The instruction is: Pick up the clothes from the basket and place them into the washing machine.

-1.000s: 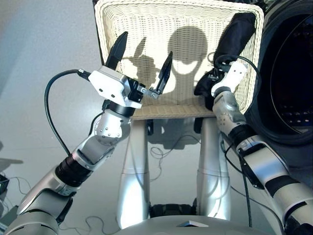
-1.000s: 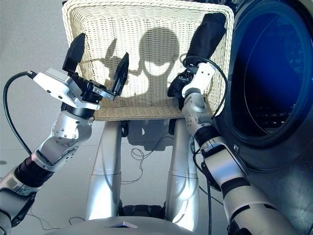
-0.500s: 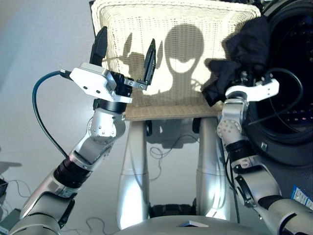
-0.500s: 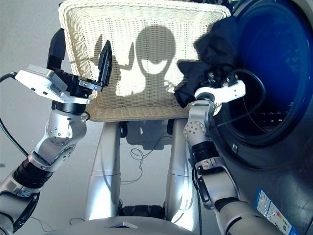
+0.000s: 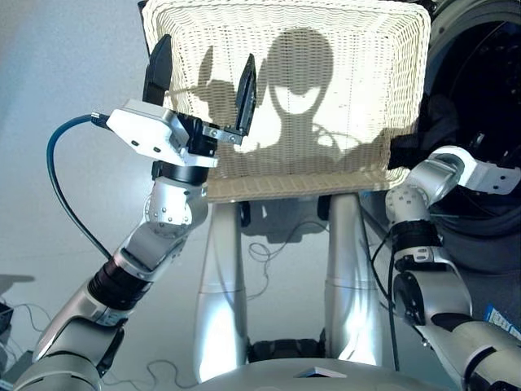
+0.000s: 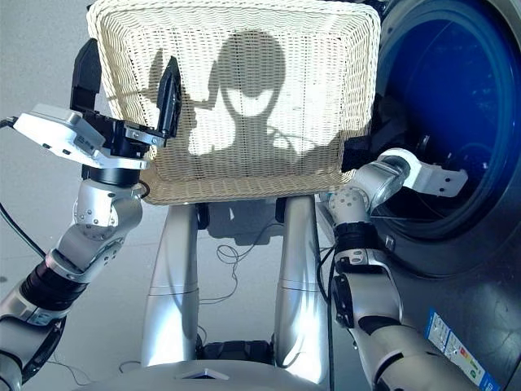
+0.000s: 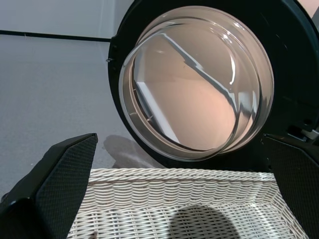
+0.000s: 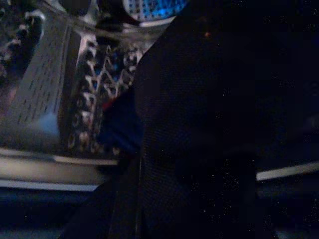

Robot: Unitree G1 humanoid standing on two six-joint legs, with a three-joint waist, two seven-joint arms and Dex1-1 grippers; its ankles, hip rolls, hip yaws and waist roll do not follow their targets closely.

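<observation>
Best released deep inside the washing machine (image 6: 456, 122) drum: black garment (image 8: 209, 124) apparently gripped by right gripper (image 5: 505, 175); left gripper (image 5: 199, 81) wide, empty.

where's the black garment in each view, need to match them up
Left eye view: the black garment is at the right edge, between the basket and the washing machine opening, just above the right arm.
Right eye view: same place, right of the basket's corner.
Left wrist view: not in it.
Right wrist view: dark cloth fills most of the picture.
Shared landmark: the basket's right wall.
</observation>
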